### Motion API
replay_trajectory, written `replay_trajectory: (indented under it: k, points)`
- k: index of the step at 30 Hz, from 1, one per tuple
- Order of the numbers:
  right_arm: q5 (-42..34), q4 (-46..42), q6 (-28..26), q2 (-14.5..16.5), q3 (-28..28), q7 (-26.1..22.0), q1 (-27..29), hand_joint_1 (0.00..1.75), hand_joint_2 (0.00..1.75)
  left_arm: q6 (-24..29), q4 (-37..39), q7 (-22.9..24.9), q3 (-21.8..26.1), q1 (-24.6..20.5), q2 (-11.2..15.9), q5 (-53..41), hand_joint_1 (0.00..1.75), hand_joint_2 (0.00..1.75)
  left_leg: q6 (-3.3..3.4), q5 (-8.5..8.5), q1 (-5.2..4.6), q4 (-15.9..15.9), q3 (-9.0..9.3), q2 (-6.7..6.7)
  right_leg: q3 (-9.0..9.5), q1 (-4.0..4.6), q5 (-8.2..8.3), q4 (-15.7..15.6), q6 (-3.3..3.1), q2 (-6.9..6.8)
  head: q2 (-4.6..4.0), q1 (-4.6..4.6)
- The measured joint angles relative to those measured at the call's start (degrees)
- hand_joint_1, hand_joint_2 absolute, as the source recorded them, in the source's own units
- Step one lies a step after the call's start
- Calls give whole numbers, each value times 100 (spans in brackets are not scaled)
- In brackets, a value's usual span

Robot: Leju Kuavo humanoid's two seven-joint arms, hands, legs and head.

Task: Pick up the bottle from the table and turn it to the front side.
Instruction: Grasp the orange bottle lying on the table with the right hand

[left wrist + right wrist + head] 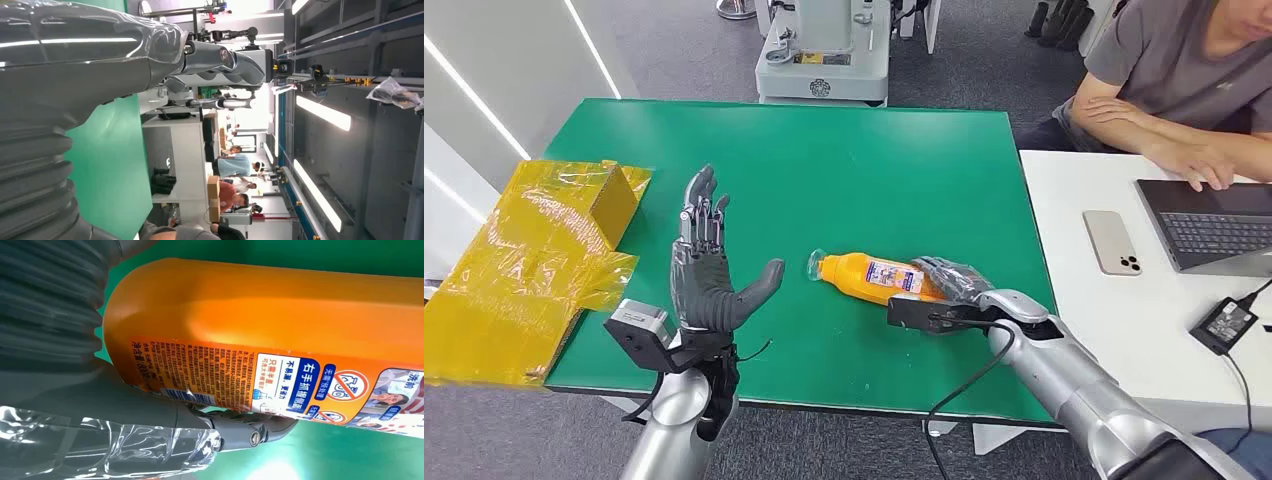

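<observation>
Starting at my left, the yellow wrapped box (544, 260) sits at the table (824, 150) edge, out of play. Next, my left hand (709, 270) is raised above the green surface with its fingers (704, 215) spread wide and upright, holding and touching nothing. Moving right, the orange bottle (874, 277) lies on its side near the table's middle, its clear cap end pointing toward the left hand and its printed label (the fine-print back panel, judging by the right wrist view) turned up. My right hand (954, 285) is at the bottle's base end; in the right wrist view a finger (240, 432) lies against the label edge, so it is touching, but I cannot tell whether the fingers are wrapped around the body or merely resting there. I judge this as the grasping step: the bottle is not yet lifted. Next I need a firm close around the base, a clean lift, then a roll of the wrist to bring the front face round.
</observation>
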Motion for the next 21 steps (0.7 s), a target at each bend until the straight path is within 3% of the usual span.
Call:
replay_trajectory:
  k: [21]
  points:
    - [101,-60,-212,154,5,-286,3,175,175,170,-120,62,0,52,11,-3,0,175,0,0,0,-1,-5,-4,1,0,0,2,0,-3,0,1]
